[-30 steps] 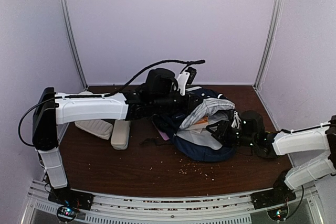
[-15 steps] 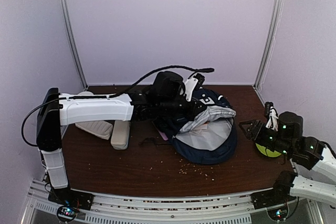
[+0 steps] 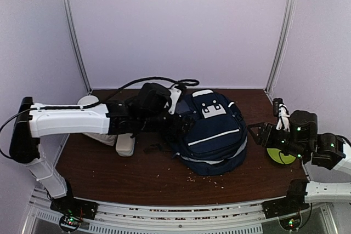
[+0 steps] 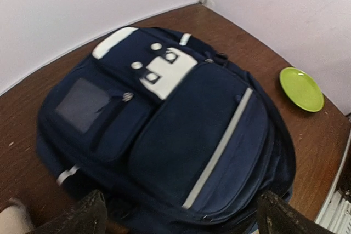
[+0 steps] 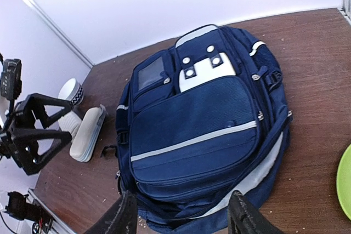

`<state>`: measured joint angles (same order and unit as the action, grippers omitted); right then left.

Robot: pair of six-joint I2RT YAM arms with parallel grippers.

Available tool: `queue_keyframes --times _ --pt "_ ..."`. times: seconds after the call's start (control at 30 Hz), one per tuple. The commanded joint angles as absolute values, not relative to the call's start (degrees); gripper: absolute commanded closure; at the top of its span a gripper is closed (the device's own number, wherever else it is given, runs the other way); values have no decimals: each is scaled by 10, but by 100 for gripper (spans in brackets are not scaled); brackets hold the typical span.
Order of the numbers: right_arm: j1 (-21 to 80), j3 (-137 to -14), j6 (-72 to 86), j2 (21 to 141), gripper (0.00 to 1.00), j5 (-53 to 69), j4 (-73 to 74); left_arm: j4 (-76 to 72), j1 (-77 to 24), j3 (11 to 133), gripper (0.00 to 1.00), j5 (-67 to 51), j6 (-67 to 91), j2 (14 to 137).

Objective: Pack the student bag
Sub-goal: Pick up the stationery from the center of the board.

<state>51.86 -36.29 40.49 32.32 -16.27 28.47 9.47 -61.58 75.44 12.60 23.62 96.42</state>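
1. The left gripper (image 4: pixel 186 218) has its jaws spread wide and nothing between them. It sits at the left flank of the bag (image 3: pixel 214 130). Whether a finger touches the fabric cannot be told.
2. The right gripper (image 3: pixel 262 133) has its jaws parted and holds nothing. It hangs just off the bag's right side, apart from it and aimed at it.
3. The bag lies flat on the table (image 3: pixel 109 176) between the two grippers, front face up and flap down.
4. Its long axis runs from near to far, leaning slightly. The top end, with the white patch (image 3: pixel 210 110), points toward the back wall (image 3: pixel 175 31). The rounded bottom end points toward the arms. A white stripe (image 3: pixel 214 137) crosses the front pocket, across that axis.
5. Counted:
   - One bag and two grippers.
   - One green plate (image 3: pixel 279 156) to the bag's right, partly under the right gripper in the top view.
   - Two pale cases (image 3: pixel 125 145) to the bag's left, one of them mostly hidden by the left arm.
   - One white round thing (image 3: pixel 88 101) farther left of the bag; what it is cannot be made out.
   - Crumbs (image 3: pixel 205 176) scattered in front of the bag, too many and too small to count.
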Motion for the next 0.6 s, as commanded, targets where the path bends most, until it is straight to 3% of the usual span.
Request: queue_keyframes --times 0.0,0.13,0.3,0.57 --pt "592 -417 394 410 42 -289 265 186 -563 673 2 266 337 855" --pt "623 -412 387 471 38 -336 200 236 -504 564 2 274 438 769" --pt "623 -411 369 525 35 -265 139 265 -461 475 2 253 492 714" --pt "624 -414 381 564 36 -213 108 254 -312 411 2 168 586 659"
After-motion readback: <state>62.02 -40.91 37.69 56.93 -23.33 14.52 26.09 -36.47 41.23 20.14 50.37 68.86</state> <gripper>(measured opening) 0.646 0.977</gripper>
